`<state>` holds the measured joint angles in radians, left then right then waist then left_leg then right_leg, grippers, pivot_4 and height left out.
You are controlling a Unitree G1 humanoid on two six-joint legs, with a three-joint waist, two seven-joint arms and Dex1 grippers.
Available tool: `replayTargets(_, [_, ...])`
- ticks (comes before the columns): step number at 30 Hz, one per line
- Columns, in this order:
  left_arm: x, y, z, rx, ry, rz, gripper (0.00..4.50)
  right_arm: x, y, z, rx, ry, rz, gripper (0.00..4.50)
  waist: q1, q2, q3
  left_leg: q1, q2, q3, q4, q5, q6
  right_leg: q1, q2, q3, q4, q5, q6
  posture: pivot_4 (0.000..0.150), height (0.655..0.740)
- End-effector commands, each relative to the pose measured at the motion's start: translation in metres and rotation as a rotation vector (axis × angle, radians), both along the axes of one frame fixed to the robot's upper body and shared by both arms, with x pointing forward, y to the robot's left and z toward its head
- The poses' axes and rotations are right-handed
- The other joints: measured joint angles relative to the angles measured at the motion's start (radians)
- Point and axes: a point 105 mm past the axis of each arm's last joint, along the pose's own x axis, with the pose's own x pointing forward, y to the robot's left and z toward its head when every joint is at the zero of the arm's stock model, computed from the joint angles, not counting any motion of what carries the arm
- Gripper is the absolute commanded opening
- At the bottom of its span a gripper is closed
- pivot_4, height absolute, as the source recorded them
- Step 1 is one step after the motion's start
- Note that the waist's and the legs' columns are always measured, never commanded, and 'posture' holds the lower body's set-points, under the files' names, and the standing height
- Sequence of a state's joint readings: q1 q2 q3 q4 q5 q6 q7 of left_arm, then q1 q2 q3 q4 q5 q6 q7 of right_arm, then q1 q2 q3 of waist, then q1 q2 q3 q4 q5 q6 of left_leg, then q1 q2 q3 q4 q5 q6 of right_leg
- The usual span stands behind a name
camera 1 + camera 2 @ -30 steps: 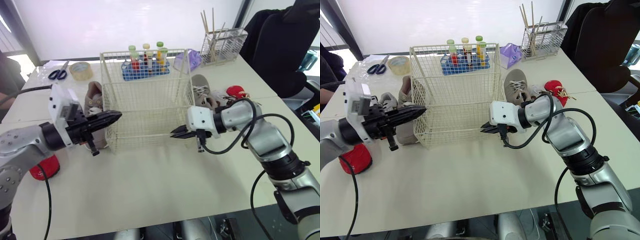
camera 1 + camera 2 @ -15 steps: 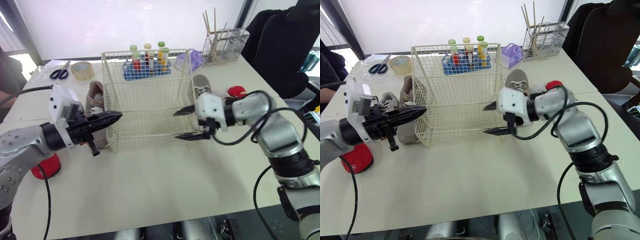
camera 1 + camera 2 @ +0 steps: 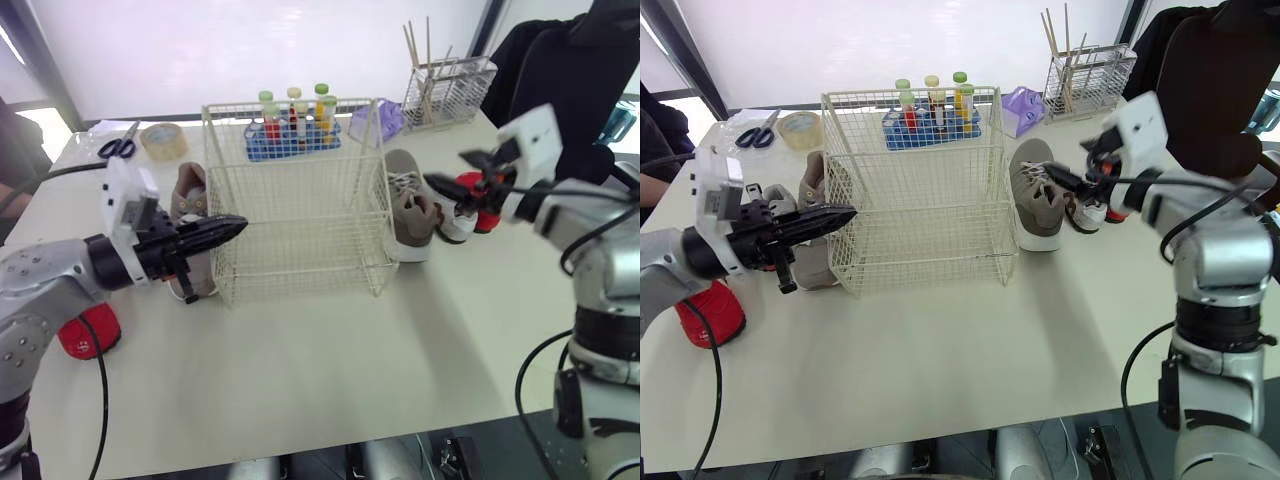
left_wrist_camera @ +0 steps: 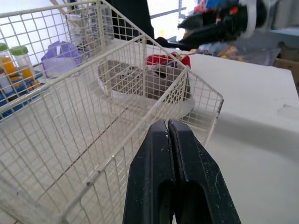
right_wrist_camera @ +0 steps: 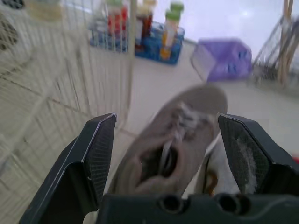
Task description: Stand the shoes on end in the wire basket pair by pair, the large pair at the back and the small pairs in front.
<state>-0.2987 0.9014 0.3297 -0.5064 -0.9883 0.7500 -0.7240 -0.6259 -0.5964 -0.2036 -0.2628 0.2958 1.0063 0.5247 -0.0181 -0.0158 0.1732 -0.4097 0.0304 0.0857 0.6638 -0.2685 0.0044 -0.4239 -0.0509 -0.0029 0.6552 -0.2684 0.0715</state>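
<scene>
On the table (image 3: 300, 370) stands the wire basket (image 3: 300, 232), and no shoe is in it yet. So the job looks to be at its very start.

Just beside the basket, on the robot's right, lies a big gray shoe (image 3: 405, 215). A small white shoe (image 3: 457, 222) and a small red shoe (image 3: 486, 214) lie next to it, a bit farther out. The other big gray shoe (image 3: 188, 192) lies on the robot's left side of the basket. Another small red shoe (image 3: 85, 335) lies near the left arm, toward the left side of the table.

The right gripper (image 3: 447, 170) hangs in the air above the shoes on the right. Its two fingers are spread wide and hold nothing. The right wrist view looks down at the big gray shoe between them.

The left gripper (image 3: 232, 227) has its fingers pressed together, with nothing between them. Its tip points at the left wall of the basket, very near it.

I think the step now is reaching for the big gray shoe. Next, the right gripper would need to come down over it, pinch it, lift it, tip it on end and set it at the back of the basket.
</scene>
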Motion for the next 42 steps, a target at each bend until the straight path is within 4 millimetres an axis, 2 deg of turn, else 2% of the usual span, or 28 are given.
replayTargets(1, [-0.001, -0.002, 0.007, 0.01, -0.041, -0.021, 0.0, -0.005, 0.004, 0.006, 0.026, -0.062, -0.078, 3.73, -0.001, 0.0, 0.0, 0.0, 0.0, 0.0, 0.0, 0.0, 0.0, -0.001, 0.001, 0.0, 0.0, 0.0, 0.0, 0.15, 0.74])
replayTargets(7, [0.001, -0.002, 0.007, 0.016, -0.04, -0.031, 0.0, -0.007, 0.014, -0.02, 0.098, -0.011, -0.109, 3.73, 0.003, 0.0, 0.0, 0.0, 0.0, 0.0, 0.0, 0.0, 0.0, -0.001, 0.003, 0.0, 0.001, 0.0, 0.0, 0.15, 0.74])
replayTargets(11, [0.0, -0.003, 0.008, 0.009, -0.041, -0.034, 0.0, 0.001, 0.017, -0.044, 0.082, 0.029, -0.151, 3.73, 0.004, 0.0, 0.0, 0.0, 0.0, 0.0, 0.0, 0.0, 0.0, 0.0, 0.003, 0.0, 0.001, 0.0, 0.0, 0.15, 0.74])
replayTargets(20, [-0.005, -0.003, 0.005, 0.014, -0.042, -0.009, 0.0, 0.023, 0.027, -0.068, 0.098, 0.035, -0.202, 3.73, -0.003, 0.0, 0.0, 0.0, 0.001, 0.0, 0.0, 0.0, 0.0, -0.001, 0.004, 0.0, 0.001, 0.0, 0.0, 0.15, 0.74])
replayTargets(24, [-0.006, -0.003, 0.005, 0.013, -0.046, 0.001, 0.0, 0.029, 0.029, -0.072, 0.091, 0.034, -0.205, 3.73, -0.003, 0.0, 0.0, 0.0, 0.001, 0.0, 0.0, 0.001, -0.001, 0.0, 0.004, 0.0, 0.001, 0.0, 0.0, 0.15, 0.74])
replayTargets(27, [-0.007, -0.003, 0.005, 0.012, -0.048, 0.006, 0.0, 0.03, 0.03, -0.075, 0.079, 0.04, -0.209, 2.99, -0.003, -0.001, 0.0, 0.0, 0.001, 0.0, 0.0, 0.001, -0.001, 0.0, 0.004, 0.001, 0.001, 0.0, 0.0, 0.15, 0.74])
replayTargets(32, [-0.007, -0.003, 0.005, 0.01, -0.053, 0.013, 0.0, 0.029, 0.027, -0.079, 0.066, 0.053, -0.225, 0.72, -0.003, -0.001, -0.001, 0.0, 0.001, -0.001, 0.0, 0.001, -0.001, 0.0, 0.004, 0.001, 0.002, 0.0, 0.0, 0.15, 0.74])
replayTargets(33, [-0.007, -0.003, 0.005, 0.009, -0.054, 0.013, 0.0, 0.028, 0.027, -0.079, 0.071, 0.054, -0.23, 0.37, -0.003, -0.001, -0.001, 0.0, 0.001, -0.001, 0.0, 0.001, -0.001, 0.0, 0.004, 0.001, 0.002, 0.0, 0.0, 0.15, 0.74])
replayTargets(34, [-0.007, -0.004, 0.005, 0.009, -0.055, 0.014, 0.0, 0.027, 0.026, -0.079, 0.074, 0.056, -0.232, 0.18, -0.002, -0.001, -0.001, 0.0, 0.001, -0.001, 0.0, 0.001, -0.001, 0.0, 0.004, 0.001, 0.002, 0.0, 0.0, 0.15, 0.74])
replayTargets(38, [-0.005, -0.004, 0.006, 0.004, -0.06, 0.012, 0.0, 0.025, 0.026, -0.074, 0.113, 0.041, -0.247, 0.18, -0.001, -0.001, -0.001, 0.0, 0.001, -0.001, 0.0, 0.001, -0.001, 0.0, 0.004, 0.001, 0.002, 0.0, 0.0, 0.15, 0.74])
replayTargets(42, [-0.004, -0.005, 0.006, 0.002, -0.062, 0.004, 0.0, 0.028, 0.024, -0.029, 0.214, -0.111, -0.256, 0.18, -0.001, 0.0, 0.0, 0.0, 0.001, -0.001, 0.0, 0.001, -0.001, -0.001, 0.004, 0.001, 0.002, 0.0, 0.0, 0.15, 0.74])
